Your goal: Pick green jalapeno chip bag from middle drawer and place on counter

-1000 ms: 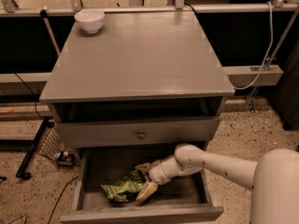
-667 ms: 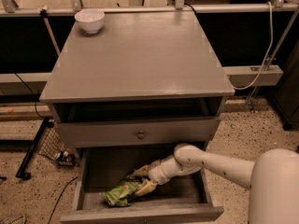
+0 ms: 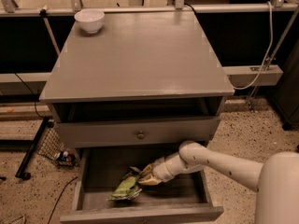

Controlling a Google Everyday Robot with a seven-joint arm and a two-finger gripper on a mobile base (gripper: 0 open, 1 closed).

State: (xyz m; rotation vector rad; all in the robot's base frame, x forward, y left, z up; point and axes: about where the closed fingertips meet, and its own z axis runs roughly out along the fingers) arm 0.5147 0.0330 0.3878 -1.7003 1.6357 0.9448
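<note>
The green jalapeno chip bag is in the open middle drawer, left of centre, crumpled and tilted with its upper end raised toward the right. My gripper reaches into the drawer from the right and is shut on the bag's upper end. The white arm runs from the lower right corner into the drawer. The grey counter is above, flat and slightly glossy.
A white bowl stands at the counter's far left corner. A shallower drawer front with a round knob overhangs the open drawer's back. A black wire rack and small clutter lie on the floor to the left.
The gripper has shifted slightly up and closed on the bag. The bag's right end has risen and the bag has bunched into a narrower, tilted shape.
</note>
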